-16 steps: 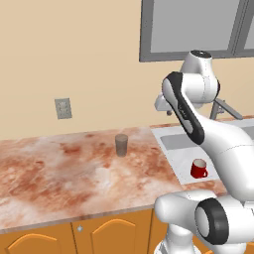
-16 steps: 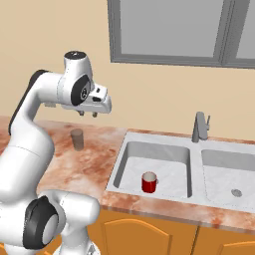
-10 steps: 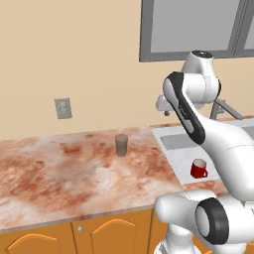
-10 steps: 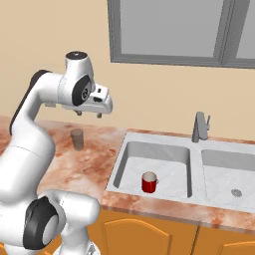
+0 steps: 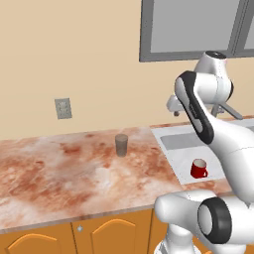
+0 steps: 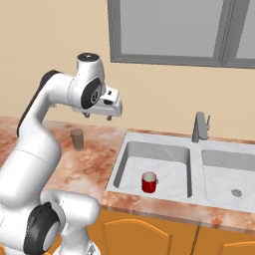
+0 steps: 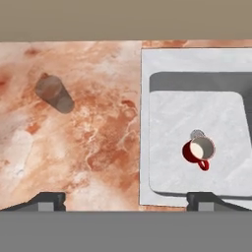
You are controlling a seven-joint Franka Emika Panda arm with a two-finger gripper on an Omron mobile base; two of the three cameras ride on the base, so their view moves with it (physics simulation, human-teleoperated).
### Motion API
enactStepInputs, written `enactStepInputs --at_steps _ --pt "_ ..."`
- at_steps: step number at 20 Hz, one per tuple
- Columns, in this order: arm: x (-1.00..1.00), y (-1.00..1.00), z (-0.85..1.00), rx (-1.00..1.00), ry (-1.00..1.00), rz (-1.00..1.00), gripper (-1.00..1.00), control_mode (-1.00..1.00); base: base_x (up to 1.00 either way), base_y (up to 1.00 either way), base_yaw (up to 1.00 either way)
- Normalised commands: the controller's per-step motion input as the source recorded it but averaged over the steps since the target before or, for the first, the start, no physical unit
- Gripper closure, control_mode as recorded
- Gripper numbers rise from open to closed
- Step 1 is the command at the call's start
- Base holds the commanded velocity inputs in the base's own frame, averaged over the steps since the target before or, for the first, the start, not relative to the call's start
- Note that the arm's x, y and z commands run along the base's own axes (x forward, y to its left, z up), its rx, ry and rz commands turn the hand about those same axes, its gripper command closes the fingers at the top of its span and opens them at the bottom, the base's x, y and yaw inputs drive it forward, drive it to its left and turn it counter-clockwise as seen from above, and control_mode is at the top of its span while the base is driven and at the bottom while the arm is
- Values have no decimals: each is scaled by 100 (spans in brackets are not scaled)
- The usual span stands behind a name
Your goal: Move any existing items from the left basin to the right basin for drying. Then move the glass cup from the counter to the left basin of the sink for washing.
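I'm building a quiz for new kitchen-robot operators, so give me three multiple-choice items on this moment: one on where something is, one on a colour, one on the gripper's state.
1. Where is the mug?
A. on the counter
B. in the left basin
C. in the right basin

2. What colour is the mug outside?
A. red
B. blue
C. green

3. How is the gripper?
A. shut on the mug
B. shut on the glass cup
C. open, holding nothing

Answers:
1. B: it stands on the floor of the left basin, while the right basin holds no mug.
2. A: glossy red with a pale inside.
3. C: the fingertips sit far apart, high above the counter; the glass cup stands untouched.
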Motion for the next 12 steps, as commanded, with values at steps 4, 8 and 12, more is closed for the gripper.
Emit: enactStepInputs --at_steps 4,8,12 --pt "-8 -42 -8 0 0 0 -100 -100 0 0 0" --pt "-5 -37 -17 0 4 0 -100 -100 0 0 0" --pt "-3 -39 -29 0 6 0 -100 -100 0 0 0"
